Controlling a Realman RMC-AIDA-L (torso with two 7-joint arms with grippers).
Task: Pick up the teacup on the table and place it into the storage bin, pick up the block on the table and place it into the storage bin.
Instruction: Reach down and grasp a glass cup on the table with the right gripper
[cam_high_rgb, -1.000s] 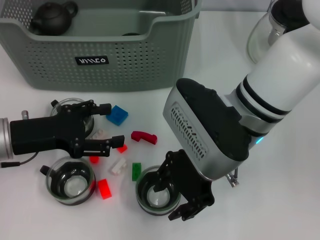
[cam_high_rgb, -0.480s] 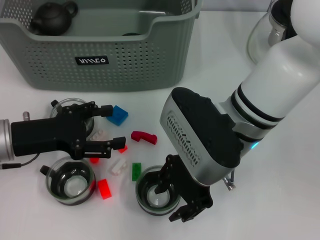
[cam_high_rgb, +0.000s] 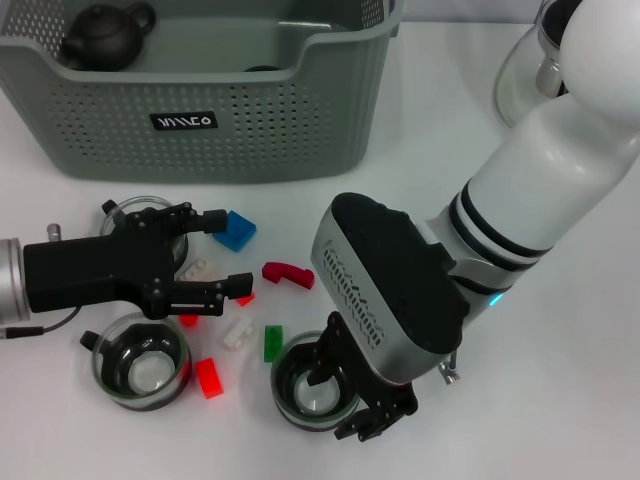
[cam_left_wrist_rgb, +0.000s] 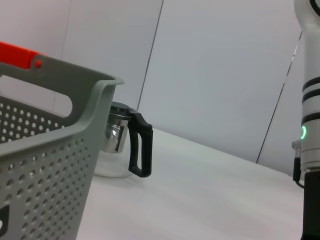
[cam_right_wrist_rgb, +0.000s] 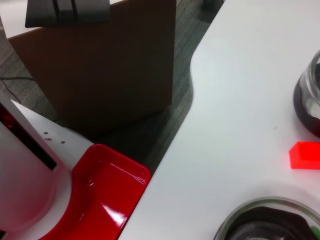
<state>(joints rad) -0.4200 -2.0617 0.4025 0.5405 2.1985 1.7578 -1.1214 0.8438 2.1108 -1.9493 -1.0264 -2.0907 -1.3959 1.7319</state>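
Teacup (cam_high_rgb: 312, 390) upright, mouth up

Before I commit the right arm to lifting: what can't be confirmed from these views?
- Right gripper grip on the teacup: head view, fingers straddle its rim, contact not visible.
- Third cup: mostly hidden behind the left gripper.
- Storage bin interior: cut off by the top edge; teapot visible.
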